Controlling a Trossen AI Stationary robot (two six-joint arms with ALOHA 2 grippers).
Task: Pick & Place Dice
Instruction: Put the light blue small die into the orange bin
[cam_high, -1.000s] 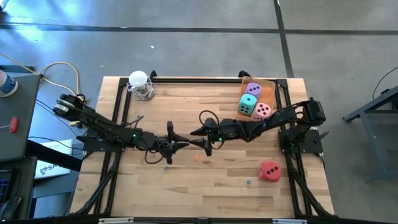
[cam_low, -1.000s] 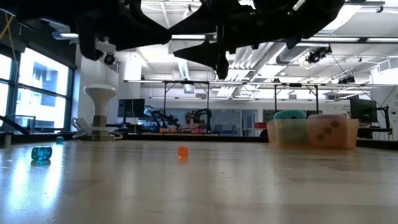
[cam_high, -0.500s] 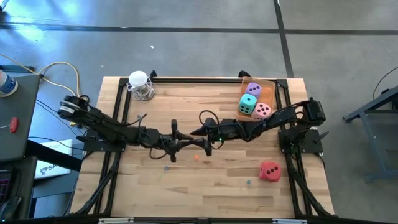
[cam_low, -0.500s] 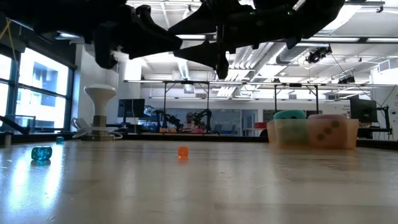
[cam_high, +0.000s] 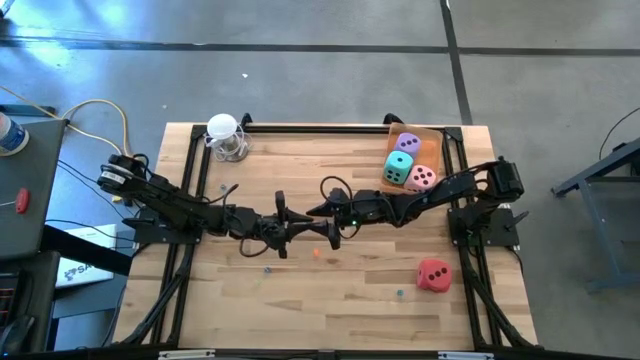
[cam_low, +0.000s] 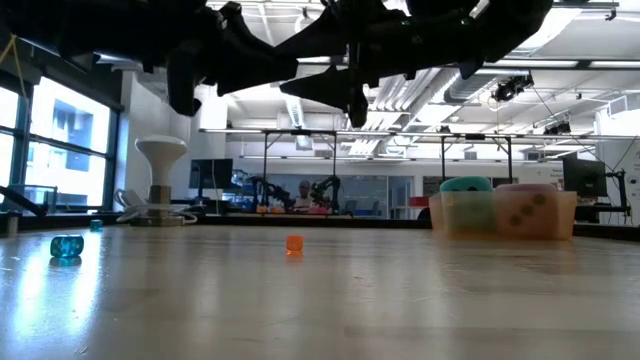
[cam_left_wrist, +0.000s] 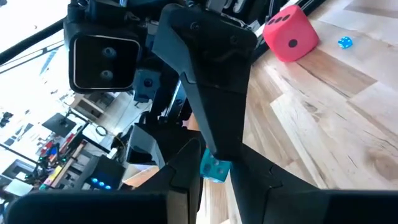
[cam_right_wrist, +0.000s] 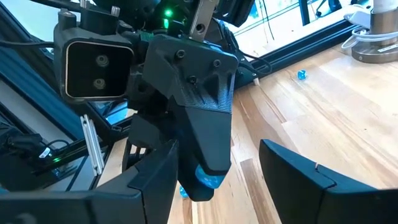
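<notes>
A red die (cam_high: 433, 274) lies on the table at the near right. The purple (cam_high: 408, 143), mint green (cam_high: 399, 167) and pink (cam_high: 423, 178) dice sit in a clear box (cam_low: 452, 215) at the far right. Above the table's middle my two grippers meet tip to tip, both roughly level. My left gripper (cam_high: 292, 228) is shut on a tiny blue bead (cam_left_wrist: 214, 169). My right gripper (cam_high: 322, 230) is open, and its fingers (cam_right_wrist: 155, 180) stand on either side of the left gripper's tips and the bead (cam_right_wrist: 208, 179). My left gripper pinches the tiny blue bead (cam_left_wrist: 214, 169) between its two fingertips, coming level from the table's left. The bead is lifted clear of the table. One finger of my right gripper (cam_left_wrist: 214, 124) ends right at the bead; whether it touches, I cannot tell.
A white round-topped object (cam_high: 225, 135) stands at the far left. An orange bead (cam_high: 316, 253) and blue beads (cam_high: 267, 267) (cam_high: 399, 293) lie loose on the wood under and near the grippers. The table's near half holds little else.
My left gripper has moved toward the table's right, closing on my right gripper's tips, still shut on the bead. My right gripper has kept still.
</notes>
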